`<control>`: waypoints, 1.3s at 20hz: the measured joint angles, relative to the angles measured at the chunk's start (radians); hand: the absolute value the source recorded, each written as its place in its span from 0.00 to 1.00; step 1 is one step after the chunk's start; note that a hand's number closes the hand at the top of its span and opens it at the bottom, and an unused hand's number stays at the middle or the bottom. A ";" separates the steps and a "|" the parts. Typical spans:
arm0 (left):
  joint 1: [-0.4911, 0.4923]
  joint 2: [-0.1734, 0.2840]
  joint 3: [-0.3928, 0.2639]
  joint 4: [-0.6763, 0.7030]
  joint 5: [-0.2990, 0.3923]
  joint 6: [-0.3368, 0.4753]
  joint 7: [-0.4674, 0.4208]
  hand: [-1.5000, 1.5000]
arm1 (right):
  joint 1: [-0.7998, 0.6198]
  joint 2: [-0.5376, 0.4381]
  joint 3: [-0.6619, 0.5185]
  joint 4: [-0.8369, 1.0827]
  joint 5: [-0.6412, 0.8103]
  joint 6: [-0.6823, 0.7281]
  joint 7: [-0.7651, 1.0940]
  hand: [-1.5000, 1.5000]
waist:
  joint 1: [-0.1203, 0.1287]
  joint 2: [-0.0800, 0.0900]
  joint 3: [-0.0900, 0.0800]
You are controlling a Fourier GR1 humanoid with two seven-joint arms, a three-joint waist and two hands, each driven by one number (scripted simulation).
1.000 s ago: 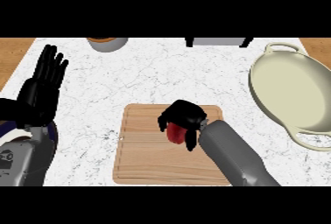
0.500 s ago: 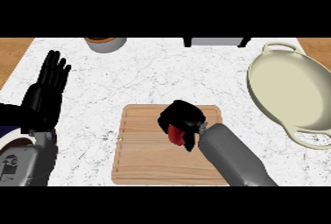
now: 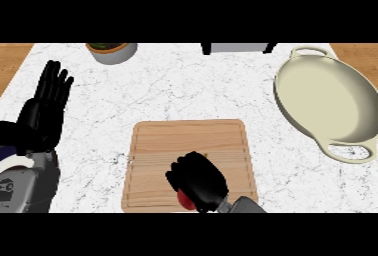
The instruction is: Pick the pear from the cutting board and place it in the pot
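My right hand (image 3: 198,180) is over the near part of the wooden cutting board (image 3: 192,137), fingers curled round the red pear (image 3: 186,200). Only a small red patch of the pear shows under the fingers. I cannot tell whether it is lifted off the board. The cream oval pot (image 3: 328,97) stands on the right of the counter with nothing in it, well apart from the hand. At the left edge, my left hand (image 3: 43,112) rests open with its fingers up.
A grey planter (image 3: 112,51) stands at the back left. At the back middle is a dark-and-white object (image 3: 236,47). White marble counter (image 3: 184,95) lies between the board and the pot, and wood shows at the back corners.
My right hand, still curled on the pear, has drawn back from the board's far part to its near part. The left hand, the board and the pot have stayed in place.
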 measured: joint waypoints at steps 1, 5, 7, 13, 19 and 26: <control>-0.002 0.003 0.003 0.001 0.000 0.001 0.005 0.50 | 0.043 -0.007 0.012 -0.059 0.013 -0.007 0.035 1.00 | -0.003 0.002 0.001; 0.006 -0.006 -0.003 -0.014 -0.009 0.015 0.012 0.50 | 0.153 -0.036 0.020 -0.292 0.091 -0.025 0.189 1.00 | -0.008 0.004 0.004; 0.001 -0.008 -0.004 -0.011 -0.010 0.015 0.012 0.50 | 0.197 -0.061 0.006 -0.409 0.126 -0.032 0.248 1.00 | -0.008 0.007 0.005; 0.009 -0.001 0.002 -0.015 -0.003 -0.003 -0.002 0.50 | 0.273 -0.121 -0.112 -0.725 0.174 -0.042 0.358 1.00 | 0.007 0.014 0.006; -0.024 -0.013 -0.015 -0.021 -0.017 0.010 0.022 0.50 | 0.308 -0.216 -0.387 -0.909 0.042 -0.025 0.350 1.00 | 0.022 0.020 0.007; -0.028 -0.029 -0.026 -0.020 -0.026 0.011 0.012 0.50 | 0.250 -0.339 -0.767 -0.782 -0.225 0.032 0.242 1.00 | 0.036 0.024 0.007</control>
